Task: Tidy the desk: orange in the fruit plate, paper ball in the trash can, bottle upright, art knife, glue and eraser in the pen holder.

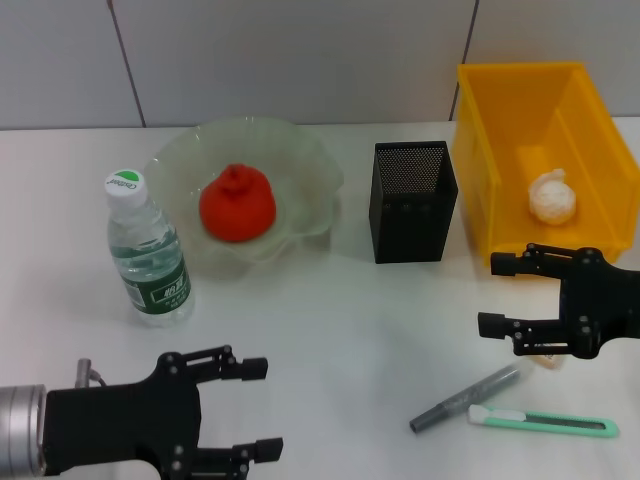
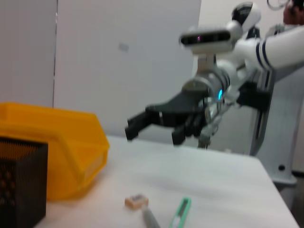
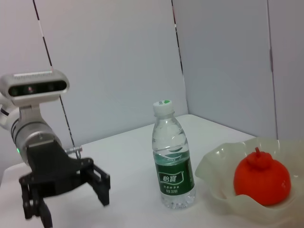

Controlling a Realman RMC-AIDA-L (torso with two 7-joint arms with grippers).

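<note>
The orange (image 1: 238, 203) lies in the glass fruit plate (image 1: 310, 165). The water bottle (image 1: 150, 255) stands upright to the plate's left. The paper ball (image 1: 552, 197) lies in the yellow bin (image 1: 490, 120). The black mesh pen holder (image 1: 412, 200) stands between the plate and the bin. My right gripper (image 1: 490, 294) is open, just above and beside the eraser (image 1: 548, 361), which it partly hides. The grey glue stick (image 1: 465, 398) and the green art knife (image 1: 545, 422) lie on the table in front of it. My left gripper (image 1: 268, 408) is open and empty at the front left.
In the left wrist view the eraser (image 2: 137, 201), the knife (image 2: 179, 213) and the glue tip (image 2: 151, 219) lie close together below the right gripper (image 2: 153, 134). In the right wrist view the bottle (image 3: 172, 164) stands between the left gripper (image 3: 66, 204) and the plate (image 3: 223, 185).
</note>
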